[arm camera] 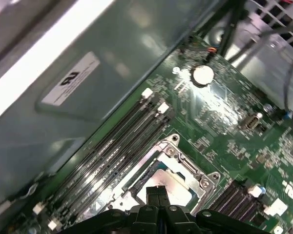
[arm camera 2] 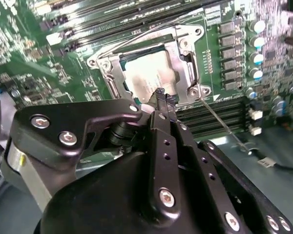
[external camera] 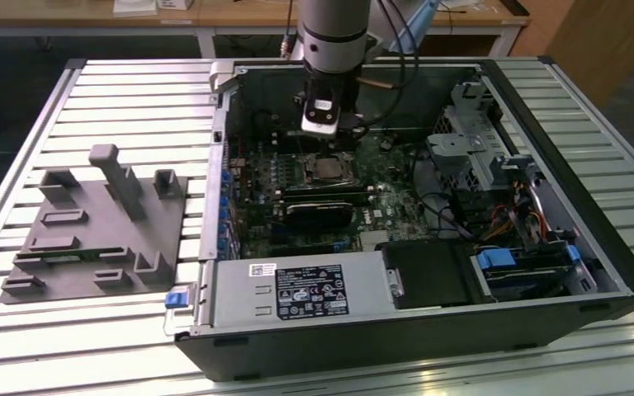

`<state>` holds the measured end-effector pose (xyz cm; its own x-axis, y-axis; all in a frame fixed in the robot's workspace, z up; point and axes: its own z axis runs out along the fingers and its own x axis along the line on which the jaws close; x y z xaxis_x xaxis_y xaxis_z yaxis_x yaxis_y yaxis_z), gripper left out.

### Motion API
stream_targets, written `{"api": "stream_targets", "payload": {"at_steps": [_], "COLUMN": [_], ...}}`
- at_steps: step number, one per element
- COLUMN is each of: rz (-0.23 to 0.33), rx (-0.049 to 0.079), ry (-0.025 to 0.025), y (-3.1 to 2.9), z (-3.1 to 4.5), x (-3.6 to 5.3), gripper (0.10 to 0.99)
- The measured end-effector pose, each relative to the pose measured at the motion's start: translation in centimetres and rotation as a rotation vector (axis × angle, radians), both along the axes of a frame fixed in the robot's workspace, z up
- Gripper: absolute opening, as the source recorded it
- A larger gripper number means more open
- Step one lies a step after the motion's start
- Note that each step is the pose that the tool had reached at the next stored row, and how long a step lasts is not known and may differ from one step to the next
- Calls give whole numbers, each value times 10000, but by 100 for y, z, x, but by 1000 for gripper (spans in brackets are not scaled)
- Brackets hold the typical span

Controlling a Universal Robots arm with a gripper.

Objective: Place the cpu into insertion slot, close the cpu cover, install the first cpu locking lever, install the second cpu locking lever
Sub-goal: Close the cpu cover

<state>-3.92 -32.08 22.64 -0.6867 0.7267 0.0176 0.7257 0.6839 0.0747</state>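
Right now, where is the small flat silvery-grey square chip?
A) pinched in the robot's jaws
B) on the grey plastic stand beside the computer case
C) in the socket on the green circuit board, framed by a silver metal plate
C: the silvery-grey square chip lies flat inside the silver metal frame plate on the green circuit board.

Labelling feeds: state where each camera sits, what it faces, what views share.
Exterior view: off the arm, above, looking down into the computer case; arm and gripper show.
Second wrist view: on the arm, facing the cpu past the gripper.
First wrist view: on the arm, facing memory slots and cpu past the gripper.
Shared by all: gripper, cpu.
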Motion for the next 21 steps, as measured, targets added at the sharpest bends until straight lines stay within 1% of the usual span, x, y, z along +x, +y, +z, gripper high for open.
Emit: {"api": "stream_targets", "payload": {"at_steps": [21], "rz": [3804], "rx": [-1], "ry": [0], "y": [0], "z": [-5], "x": [0], "gripper": [106]}}
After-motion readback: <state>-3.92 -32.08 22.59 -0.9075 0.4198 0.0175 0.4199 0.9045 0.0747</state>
